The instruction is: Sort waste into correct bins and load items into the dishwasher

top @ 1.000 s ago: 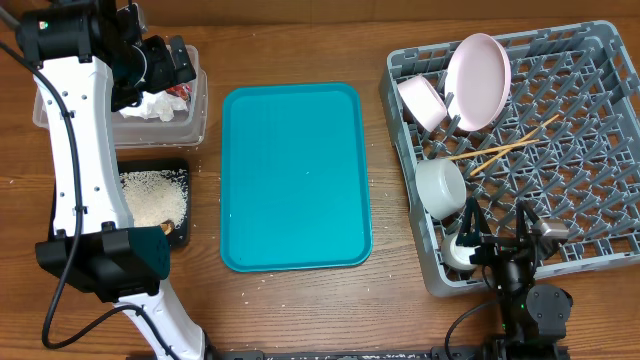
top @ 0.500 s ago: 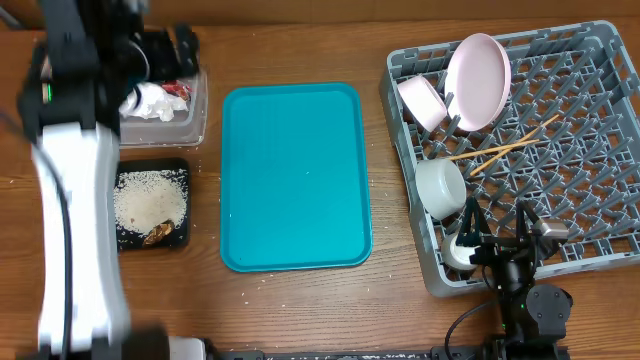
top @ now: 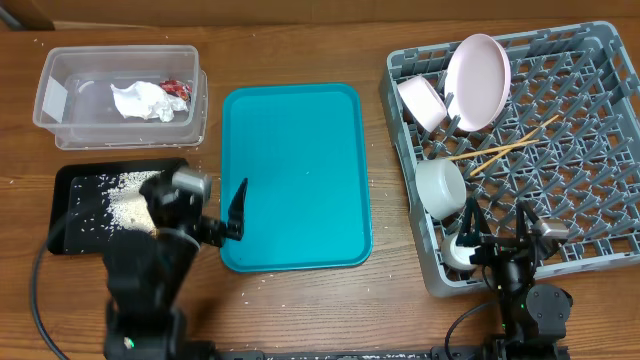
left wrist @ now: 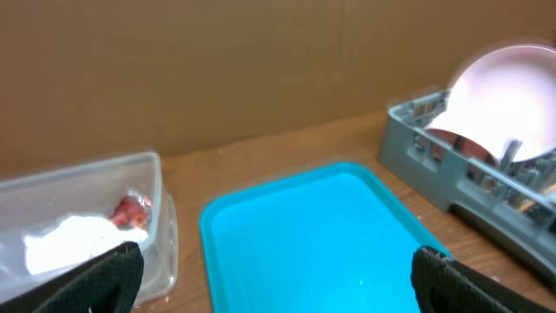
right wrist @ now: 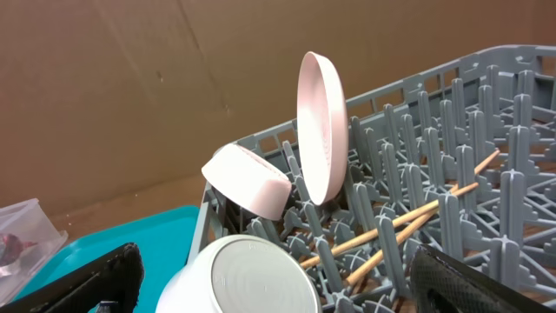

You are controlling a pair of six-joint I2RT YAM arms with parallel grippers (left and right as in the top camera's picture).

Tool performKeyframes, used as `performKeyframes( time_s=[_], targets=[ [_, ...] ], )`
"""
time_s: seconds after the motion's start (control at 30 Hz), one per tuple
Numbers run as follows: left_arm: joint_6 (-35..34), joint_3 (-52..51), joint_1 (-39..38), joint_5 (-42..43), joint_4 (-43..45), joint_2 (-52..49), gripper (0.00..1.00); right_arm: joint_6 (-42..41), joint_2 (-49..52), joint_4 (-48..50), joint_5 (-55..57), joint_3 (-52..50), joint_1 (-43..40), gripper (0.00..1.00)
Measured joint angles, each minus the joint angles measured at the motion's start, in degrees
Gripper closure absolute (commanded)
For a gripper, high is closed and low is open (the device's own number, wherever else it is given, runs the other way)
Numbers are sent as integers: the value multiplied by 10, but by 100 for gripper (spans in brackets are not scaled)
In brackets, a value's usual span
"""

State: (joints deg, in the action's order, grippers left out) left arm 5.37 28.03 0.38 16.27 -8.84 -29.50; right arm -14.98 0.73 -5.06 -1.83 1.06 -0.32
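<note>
The clear tub (top: 60,95) at the back left holds a crumpled tissue (top: 138,100) and a red-and-white wrapper (top: 176,90); the tub also shows in the left wrist view (left wrist: 156,209). The black tray (top: 70,180) holds rice and brown bits. The grey dish rack (top: 580,120) holds a pink plate (top: 477,68), a bowl (top: 422,100), a white cup (top: 440,187) and chopsticks (top: 500,150). My left gripper (top: 215,215) (left wrist: 278,278) is open and empty between the black tray and the teal tray. My right gripper (top: 497,245) (right wrist: 278,287) is open and empty at the rack's front edge, in front of the cup (right wrist: 252,269).
The teal serving tray (top: 295,175) lies bare in the middle, and shows ahead of the left fingers in the left wrist view (left wrist: 313,235). Rice grains are scattered on the wood around it. A second small white dish (top: 458,252) sits in the rack's front corner.
My left arm has pulled back from over the clear tub to the table's front, beside the black tray. The tub now shows in full, but the arm still covers part of the black tray. The right arm has not moved.
</note>
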Motion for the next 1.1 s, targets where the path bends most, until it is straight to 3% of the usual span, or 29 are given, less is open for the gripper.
performKeyframes(
  time_s=[0.17, 0.37, 0.63, 1.1],
  targets=[
    [-38, -147, 0, -46, 55, 154, 0, 0, 0, 0, 3, 0, 0, 0],
    [-55, -216, -8, -105, 58, 243, 0, 0, 0, -1, 4, 0, 0, 0],
    [-59, -271, -8, -157, 43, 285, 0, 0, 0, -1, 3, 0, 0, 0],
    [-58, -274, -8, -161, 43, 285, 0, 0, 0, -1, 3, 0, 0, 0]
  ],
)
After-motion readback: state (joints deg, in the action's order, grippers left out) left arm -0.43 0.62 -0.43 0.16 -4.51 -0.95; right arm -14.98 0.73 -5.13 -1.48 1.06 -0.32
